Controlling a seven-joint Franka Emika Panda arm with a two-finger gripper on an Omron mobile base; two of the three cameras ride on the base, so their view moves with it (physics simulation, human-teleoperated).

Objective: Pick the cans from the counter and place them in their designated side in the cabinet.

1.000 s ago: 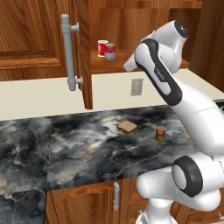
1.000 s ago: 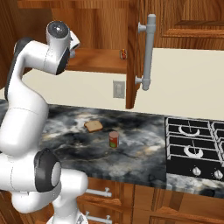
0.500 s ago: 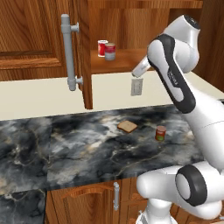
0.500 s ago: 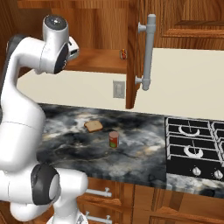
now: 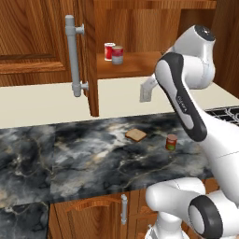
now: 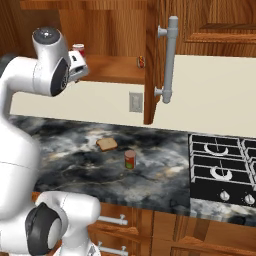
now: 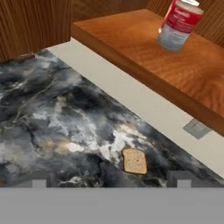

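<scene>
Dark marbled stone makes up the counter that runs across the middle of both base views, with a cream wall strip behind it and reddish wood above. We count two cans on the shelf of the cabinet, side by side and near its left end in the upper middle of the left base view: a pale can with a red band and, just behind it to the left, a bright red can with a white rim. A third can, red with a green label, stands alone on the counter at centre right of that view, near one slice of bread lying flat to its left. We cannot read any writing on the labels. One long grey bar handle runs down the open cabinet door at the upper left, and one wall socket sits on the cream strip. At the lower right of the right base view we see one black stove.

Our gripper hangs in front of the shelf edge; its two light grey fingertips stand far apart at the bottom of the hand view, spread wide with nothing between them.
</scene>
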